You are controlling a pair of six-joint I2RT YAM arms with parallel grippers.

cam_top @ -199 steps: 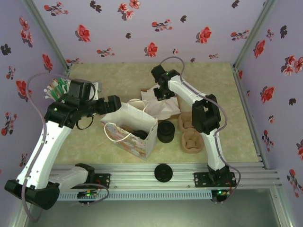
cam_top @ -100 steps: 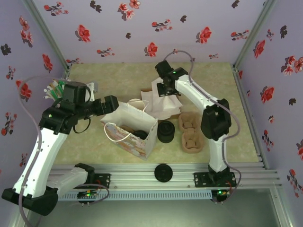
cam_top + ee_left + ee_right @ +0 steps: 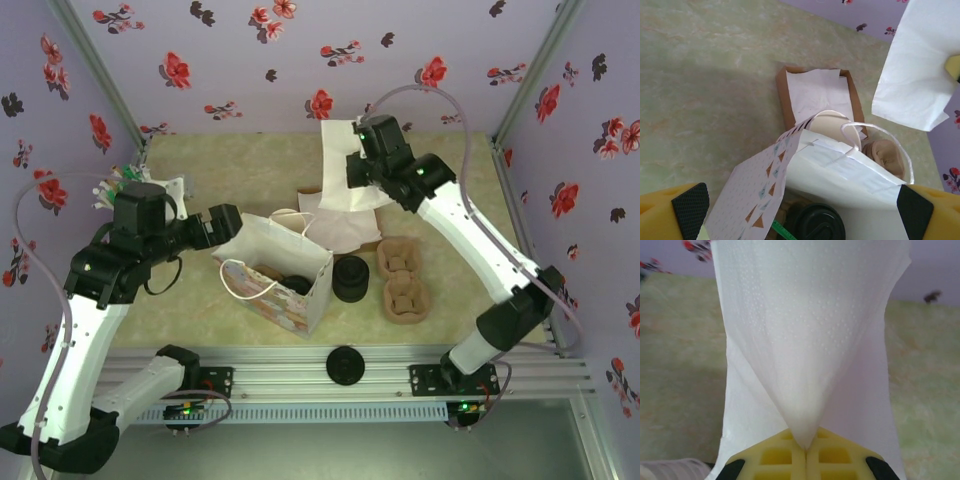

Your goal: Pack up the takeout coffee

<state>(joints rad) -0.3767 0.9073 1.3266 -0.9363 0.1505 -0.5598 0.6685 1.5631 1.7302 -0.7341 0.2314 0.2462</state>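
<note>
Nearest the arm bases, a flat black disc (image 3: 344,365) lies on the metal rail (image 3: 270,367) at the worktop (image 3: 240,170) edge. Toward 11 o'clock from the disc stands the paper bag (image 3: 285,305), patterned outside and white inside, with its mouth open upward. The takeout coffee (image 3: 815,225) sits down inside it, at the end nearer the bag's 4 o'clock corner. Its round black lid faces up toward the mouth, so the long axis seems to run roughly upright, though the cup wall is hidden under the lid and the bag. A thin green stick (image 3: 781,231) lies against the lid's edge. The left gripper (image 3: 232,222) hangs at the bag's 10 o'clock corner with its jaws spread wide. The bag's rim runs between them, and I cannot tell whether either finger touches the paper. Just beside the bag at 3 o'clock stands a short black stack (image 3: 350,278), and at 3 o'clock of that lie two tan pulp carriers (image 3: 404,298). At 1 o'clock of the bag is a shallow cardboard box (image 3: 781,97) lined with white napkins (image 3: 815,95). Farthest off, at 12 o'clock of the box, the right gripper (image 3: 806,452) is clamped tight on a fold of one white napkin (image 3: 805,340). The sheet hangs in the air, clear of the box.
</note>
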